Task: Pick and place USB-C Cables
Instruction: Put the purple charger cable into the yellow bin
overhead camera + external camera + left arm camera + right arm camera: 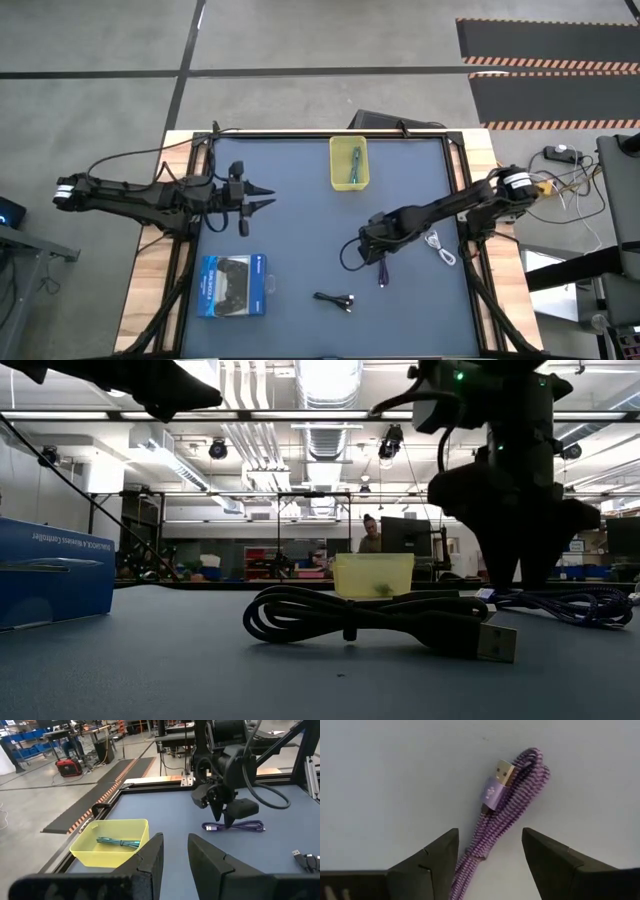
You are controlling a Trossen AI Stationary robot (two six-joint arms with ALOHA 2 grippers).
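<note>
The purple cable [507, 795] lies coiled flat on the table, right of centre [383, 276]. My right gripper [490, 851] hangs open just above it, pointing down, one finger on either side of the bundle's near part, touching nothing that I can see. The teal cable [118, 842] lies inside the yellow bin [349, 163]. The white cable [440, 246] rests near the table's right edge. The black cable [380, 620] lies near the front edge [335, 299]. My left gripper [262, 197] waits open over the table's left side, raised.
A blue-and-black flat box [232, 285] lies at the table's near left. The yellow bin [112, 840] stands at the far middle of the table. A raised black frame [455, 170] borders the mat. Bare mat lies between the two arms. A person sits far behind the table [371, 532].
</note>
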